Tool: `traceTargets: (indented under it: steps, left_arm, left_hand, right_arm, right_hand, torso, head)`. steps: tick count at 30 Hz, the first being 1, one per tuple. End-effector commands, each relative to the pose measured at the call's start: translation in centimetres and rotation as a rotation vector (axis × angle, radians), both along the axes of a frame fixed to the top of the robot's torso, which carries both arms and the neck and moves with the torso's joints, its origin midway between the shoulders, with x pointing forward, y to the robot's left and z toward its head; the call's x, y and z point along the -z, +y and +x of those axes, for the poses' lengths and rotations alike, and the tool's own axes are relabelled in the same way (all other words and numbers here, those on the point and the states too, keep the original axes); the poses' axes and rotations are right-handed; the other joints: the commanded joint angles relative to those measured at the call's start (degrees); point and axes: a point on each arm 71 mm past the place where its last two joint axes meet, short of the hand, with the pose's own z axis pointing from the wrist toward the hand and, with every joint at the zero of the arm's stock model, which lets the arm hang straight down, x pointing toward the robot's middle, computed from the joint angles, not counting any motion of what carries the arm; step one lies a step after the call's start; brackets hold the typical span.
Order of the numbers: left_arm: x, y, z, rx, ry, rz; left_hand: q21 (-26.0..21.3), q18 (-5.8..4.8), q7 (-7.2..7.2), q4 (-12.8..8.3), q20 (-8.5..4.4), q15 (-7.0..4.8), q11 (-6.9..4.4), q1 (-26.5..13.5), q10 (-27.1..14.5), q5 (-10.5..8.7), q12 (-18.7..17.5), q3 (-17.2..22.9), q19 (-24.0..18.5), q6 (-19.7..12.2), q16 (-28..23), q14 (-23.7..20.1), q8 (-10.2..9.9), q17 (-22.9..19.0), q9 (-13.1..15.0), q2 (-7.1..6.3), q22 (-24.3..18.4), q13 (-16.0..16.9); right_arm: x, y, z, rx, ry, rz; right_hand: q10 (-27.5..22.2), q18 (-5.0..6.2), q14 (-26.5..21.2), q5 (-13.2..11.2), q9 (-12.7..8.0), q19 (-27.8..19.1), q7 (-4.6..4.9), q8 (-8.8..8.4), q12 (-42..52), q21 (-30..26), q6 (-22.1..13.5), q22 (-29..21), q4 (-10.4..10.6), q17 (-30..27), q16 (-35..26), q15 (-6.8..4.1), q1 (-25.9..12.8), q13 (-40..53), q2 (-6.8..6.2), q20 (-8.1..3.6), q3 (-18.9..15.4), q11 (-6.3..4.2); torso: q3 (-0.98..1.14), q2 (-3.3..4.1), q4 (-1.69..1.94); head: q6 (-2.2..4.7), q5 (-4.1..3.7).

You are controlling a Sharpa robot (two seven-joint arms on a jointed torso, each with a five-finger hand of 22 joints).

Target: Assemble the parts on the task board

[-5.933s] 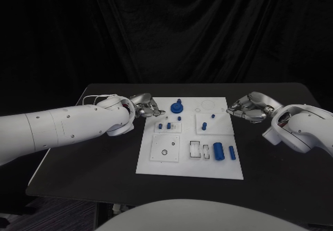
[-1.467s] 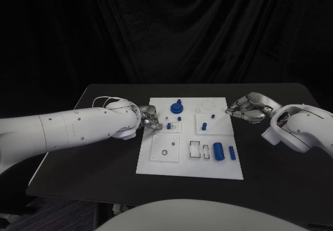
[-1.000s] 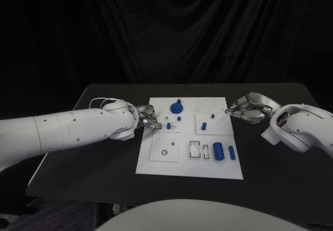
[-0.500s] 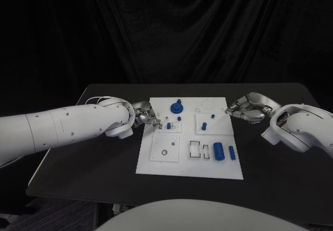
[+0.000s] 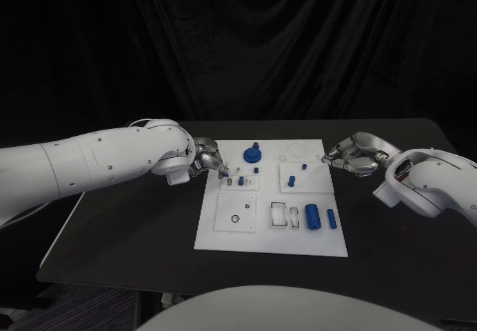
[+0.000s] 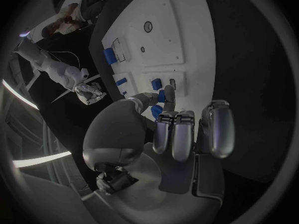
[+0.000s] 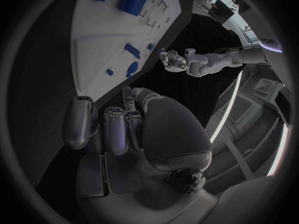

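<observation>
The white task board (image 5: 273, 238) lies mid-table. My left hand (image 5: 209, 163) hovers at its far left edge, over the small plate that has one blue peg (image 5: 240, 181) standing in it. In the left wrist view my left hand (image 6: 171, 134) pinches a small blue peg (image 6: 162, 95) between thumb and a fingertip. A blue gear-like part (image 5: 252, 153), another peg (image 5: 292, 181), a large blue cylinder (image 5: 312, 215) and a thinner one (image 5: 332, 219) sit on the board. My right hand (image 5: 352, 156) stays off the board's far right edge, its fingers (image 7: 115, 127) curled in on nothing.
The board has a square plate with a round hole (image 5: 234, 218) at the near left and narrow rectangular slots (image 5: 280, 214) beside the cylinders. Bare black table (image 5: 129, 234) surrounds the board on all sides.
My left hand reached onto the small peg plate, then lifted back toward the far left. One of the two pegs there has gone from the plate. The right hand has stayed put.
</observation>
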Motion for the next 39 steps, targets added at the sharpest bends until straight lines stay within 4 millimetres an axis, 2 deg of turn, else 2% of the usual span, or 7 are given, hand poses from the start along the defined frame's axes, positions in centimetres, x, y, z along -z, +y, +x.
traceTargets:
  steps: [1, 11, 25, 27, 29, 36, 39]
  left_arm:
    - [0.4, -0.2, -0.2, 0.021, 0.129, 0.029]
    - [0.5, -0.8, 0.6, 0.031, 0.168, 0.066]
    - [0.5, -2.3, 1.4, 0.048, 0.137, 0.052]
    - [0.4, -2.4, 1.5, 0.059, 0.117, 0.065]
    - [0.4, -2.6, 1.6, 0.076, 0.085, 0.086]
    - [0.4, -2.8, 1.9, 0.084, 0.054, 0.11]
    - [0.4, -2.8, 1.9, 0.082, 0.051, 0.12]
  left_hand:
    - [-0.6, 0.2, -0.31, -3.0, 0.06, 0.15, 0.17, -0.2, 6.0, -0.42, 0.2, 2.5, -0.1, -0.4, 0.2, 5.8, 0.0, 15.1, 0.0, 0.41, 10.6, 15.0]
    - [-1.3, 0.33, -0.03, -3.6, 0.17, 0.33, 0.39, -0.3, 6.0, -1.11, 0.2, 2.7, -0.4, -1.1, 0.2, 5.8, -0.4, 15.1, 0.0, 0.8, 10.5, 15.0]
    - [-1.6, 0.39, 0.18, -4.0, 0.39, 0.57, 0.63, -0.6, 6.0, -3.02, 0.2, 2.7, -0.7, -1.6, 0.2, 5.8, -0.5, 15.1, 0.0, 1.62, 10.4, 15.0]
    - [-1.6, 0.39, 0.22, -4.1, 0.42, 0.61, 0.67, -0.6, 6.0, -3.45, 0.2, 2.6, -0.7, -1.7, 0.2, 5.8, -0.6, 15.1, 0.0, 1.71, 10.5, 15.0]
    - [-1.6, 0.37, 0.26, -4.1, 0.56, 0.72, 0.77, -1.1, 6.0, -5.54, 0.2, 2.2, -0.7, -1.8, 0.2, 5.8, -0.6, 15.1, 0.0, 1.93, 10.5, 15.0]
    - [-1.4, 0.34, 0.26, -4.0, 0.59, 0.74, 0.77, -1.3, 6.0, -6.12, 0.2, 2.0, -0.6, -1.8, 0.2, 5.8, -0.6, 15.1, 0.0, 2.04, 10.5, 15.0]
    - [-1.3, 0.34, 0.22, -4.0, 0.62, 0.73, 0.76, -1.5, 6.0, -7.61, 0.2, 1.7, -0.5, -1.8, 0.2, 5.8, -0.7, 15.1, -0.1, 2.28, 10.6, 15.0]
  right_arm:
    - [0.2, 0.0, -0.1, 0.008, 0.011, -0.009]
    - [0.2, 0.2, 0.0, 0.006, 0.01, -0.008]
    - [0.2, 0.4, 0.1, -0.003, 0.006, -0.005]
    - [0.2, 0.4, 0.1, -0.002, 0.006, -0.005]
    - [0.2, 0.4, 0.1, -0.001, 0.006, -0.005]
    - [0.2, 0.4, 0.1, -0.003, 0.006, -0.005]
    - [0.2, 0.4, 0.1, -0.004, 0.006, -0.005]
  right_hand:
    - [-0.3, 0.48, 2.4, 0.3, 0.1, -0.3, 0.03, -0.37, -0.4, -0.2, -0.3, 5.1, -0.4, 1.9, -0.3, 0.03, 0.3, 5.6, -0.29, 0.27, 0.1, -0.02]
    - [-0.4, 0.5, 2.4, 0.3, 0.1, -0.3, 0.05, -0.37, -0.5, -0.4, -0.3, 5.1, -0.4, 1.8, -0.4, 0.05, 0.2, 5.4, -0.31, 0.28, 0.1, 0.0]
    - [-0.4, 0.56, 2.4, 0.4, 0.1, -0.4, 0.07, -0.38, -0.5, -0.6, -0.4, 4.9, -0.5, 1.7, -0.5, 0.06, 0.2, 5.4, -0.31, 0.29, 0.2, 0.01]
    - [-0.4, 0.56, 2.4, 0.4, 0.1, -0.4, 0.07, -0.38, -0.5, -0.6, -0.4, 4.9, -0.5, 1.7, -0.5, 0.06, 0.2, 5.4, -0.31, 0.29, 0.2, 0.01]
    - [-0.4, 0.56, 2.4, 0.4, 0.1, -0.4, 0.07, -0.38, -0.5, -0.6, -0.4, 4.9, -0.5, 1.7, -0.5, 0.06, 0.2, 5.4, -0.31, 0.29, 0.2, 0.01]
    - [-0.5, 0.58, 2.3, 0.5, 0.1, -0.5, 0.09, -0.4, -0.5, -0.7, -0.4, 4.9, -0.5, 1.6, -0.6, 0.08, 0.2, 5.3, -0.32, 0.3, 0.2, 0.03]
    - [-0.5, 0.58, 2.3, 0.5, 0.1, -0.5, 0.09, -0.4, -0.5, -0.7, -0.4, 4.9, -0.5, 1.6, -0.6, 0.08, 0.2, 5.3, -0.32, 0.3, 0.2, 0.03]
  torso:
    - [-0.04, 0.1, -0.1]
    - [0.07, 0.12, -0.21]
    - [0.04, 0.2, -0.22]
    - [0.02, 0.19, -0.18]
    - [0.0, 0.13, -0.12]
    - [-0.06, 0.14, -0.17]
    - [-0.06, 0.11, -0.19]
  head:
    - [0.01, -0.04]
    - [0.01, 0.01]
    - [0.01, 0.08]
    - [0.01, 0.06]
    - [0.01, 0.01]
    - [0.01, 0.07]
    - [0.01, 0.16]
